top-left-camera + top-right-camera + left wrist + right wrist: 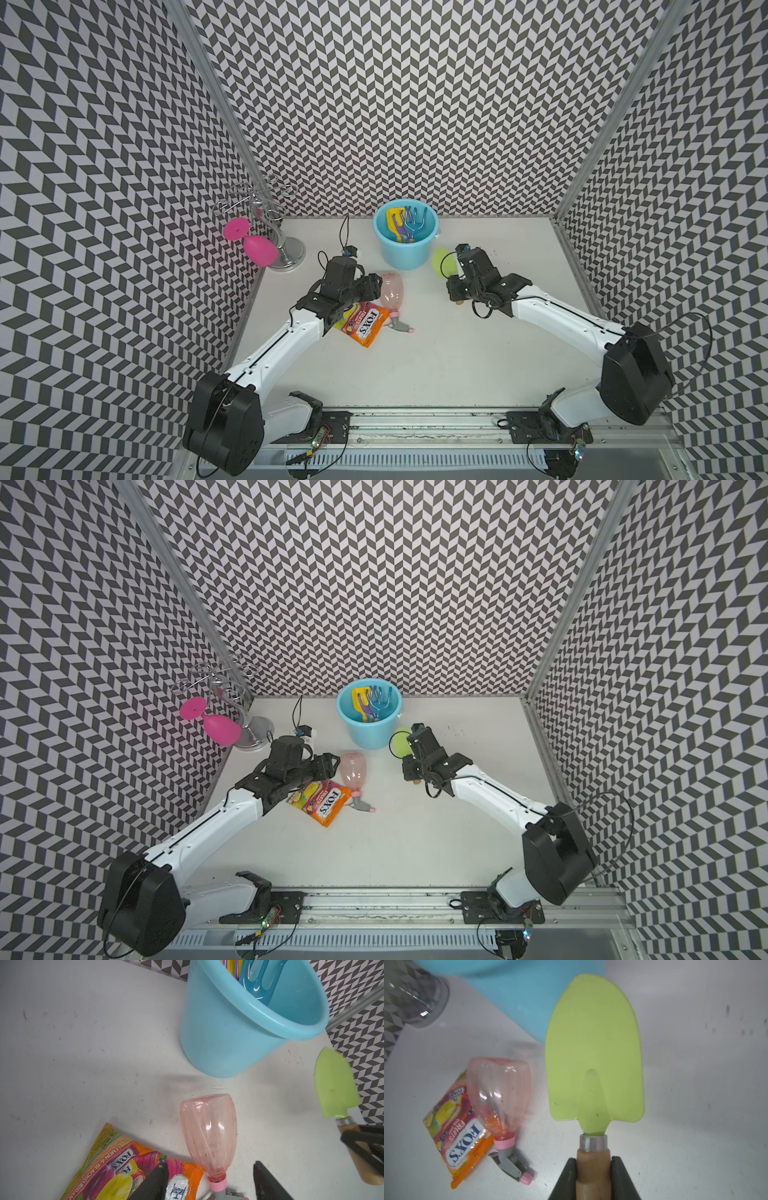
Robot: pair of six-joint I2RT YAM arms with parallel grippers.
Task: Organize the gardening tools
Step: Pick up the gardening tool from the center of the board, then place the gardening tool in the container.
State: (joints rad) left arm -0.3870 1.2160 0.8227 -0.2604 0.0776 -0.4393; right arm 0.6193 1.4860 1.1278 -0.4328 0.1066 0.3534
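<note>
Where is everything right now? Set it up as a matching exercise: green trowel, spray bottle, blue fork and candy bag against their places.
Things:
1. green trowel
2. spray bottle
3. blue fork
4. candy bag

Places:
A. standing inside the bucket
B. lying on its side on the table
C. flat on the table, printed side up
D. clamped by its wooden handle in the right claw

Pairs: 1-D, 2-B, 3-A, 4-C
</note>
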